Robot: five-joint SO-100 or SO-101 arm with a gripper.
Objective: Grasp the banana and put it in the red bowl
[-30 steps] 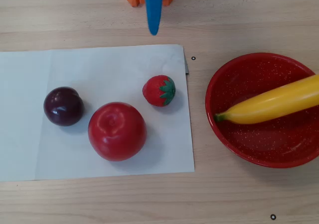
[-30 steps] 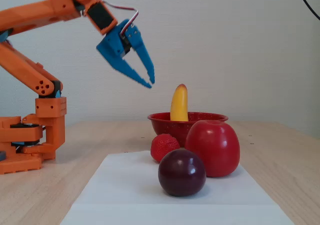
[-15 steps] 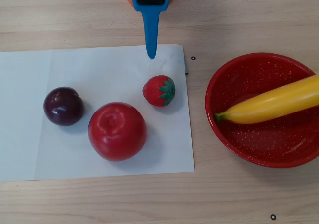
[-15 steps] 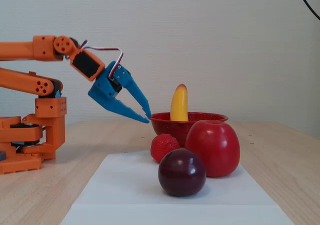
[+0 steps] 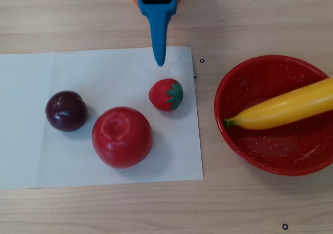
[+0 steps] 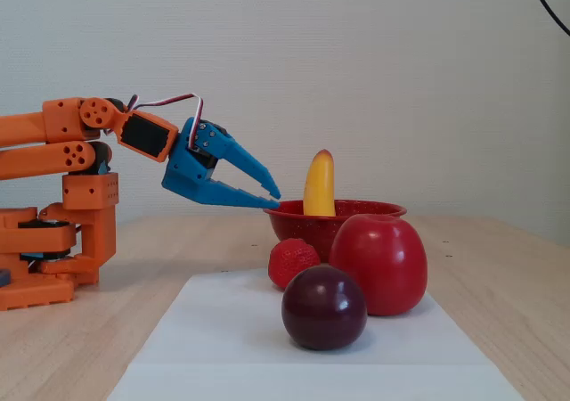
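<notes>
Banana (image 5: 285, 108) lies already in the red bowl (image 5: 270, 161), with the green stem end down inside and the other end resting over the rim; in the fixed view its tip (image 6: 320, 184) rises above the bowl. The gripper (image 6: 270, 196) holds nothing, its jaws a little apart, and it hovers over the far edge of the white paper (image 5: 31, 114), near the strawberry (image 5: 166, 94). I judge that the placing is done and only the retreat is left. A good retreat goes up and back toward the base, well clear of the strawberry, the apple (image 5: 122, 137) and the bowl's rim.
</notes>
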